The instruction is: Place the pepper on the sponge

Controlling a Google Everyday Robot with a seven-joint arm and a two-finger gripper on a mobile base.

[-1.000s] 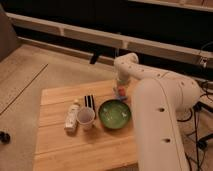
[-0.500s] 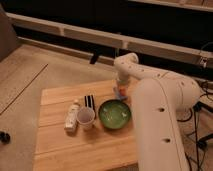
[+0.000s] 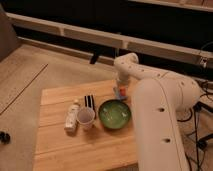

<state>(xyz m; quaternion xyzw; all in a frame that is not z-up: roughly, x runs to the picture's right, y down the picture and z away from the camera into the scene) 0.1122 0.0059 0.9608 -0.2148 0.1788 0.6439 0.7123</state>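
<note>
- End effector [image 3: 120, 86] hangs at the tip of the white arm, pointing down over the far right part of the table [image 3: 75, 147], just behind the green bowl [image 3: 114, 114].
- How wide it stands, and whether it grips anything, cannot be told.
- Right beneath it is the pepper [image 3: 123, 90], a small orange-red spot.
- The sponge [image 3: 117, 92] is a light blue-grey patch touching that spot, on the table near the bowl's far rim.
- Whether the pepper rests on the sponge or is held just above it cannot be told.
- The white arm rises from the lower right, bends at an elbow above the table's far edge, and drops to the end effector.
- A white cup [image 3: 86, 118] stands upright just left of the bowl.
- A black-and-white striped block [image 3: 89, 101] lies just behind the cup.
- A white bottle [image 3: 72, 116] lies on its side left of the cup.
</note>
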